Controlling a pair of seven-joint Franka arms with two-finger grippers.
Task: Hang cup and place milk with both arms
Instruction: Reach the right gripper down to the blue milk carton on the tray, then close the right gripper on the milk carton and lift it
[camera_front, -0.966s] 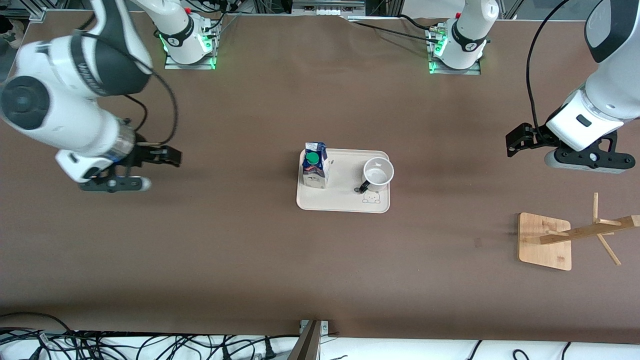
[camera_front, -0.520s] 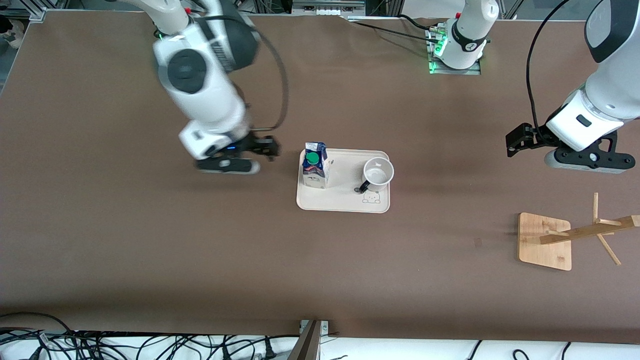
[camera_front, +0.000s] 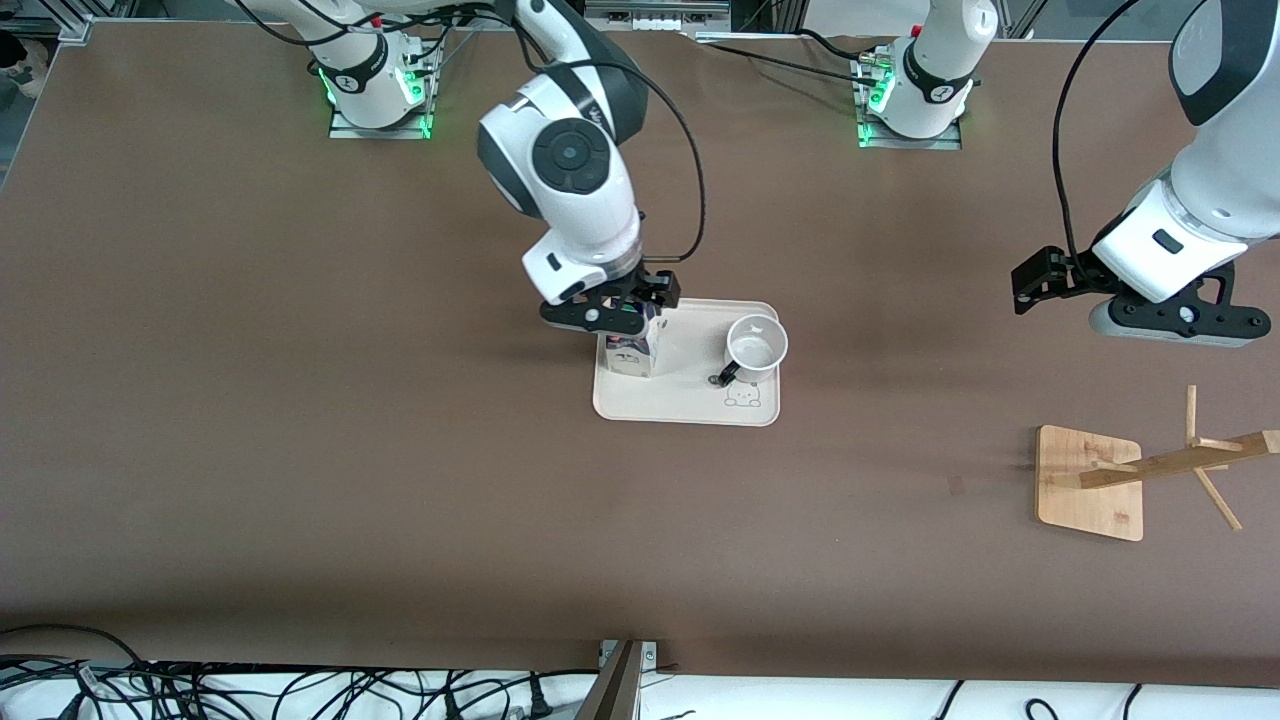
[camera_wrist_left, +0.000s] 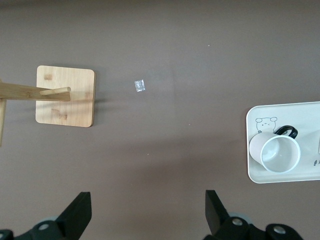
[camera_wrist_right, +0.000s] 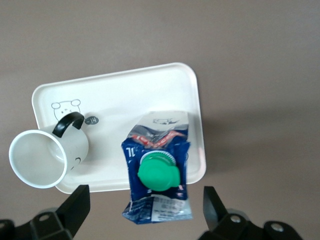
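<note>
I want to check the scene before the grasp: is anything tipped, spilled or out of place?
Nothing stands out. The milk and the cup stand upright on the tray, nothing spilled. The right gripper hovers open over the milk; the left gripper waits, open.

Milk (camera_wrist_right: 157, 172) and cup (camera_front: 756, 348) standing upright on tray (camera_front: 690, 405), milk toward right arm's end. Rack (camera_front: 1090, 482) being kept well apart, toward left arm's end, nearer camera.

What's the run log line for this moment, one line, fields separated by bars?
right gripper: open, over milk | left gripper: open, waiting over bare table | cup: upright on tray | rack: no cup hung
</note>
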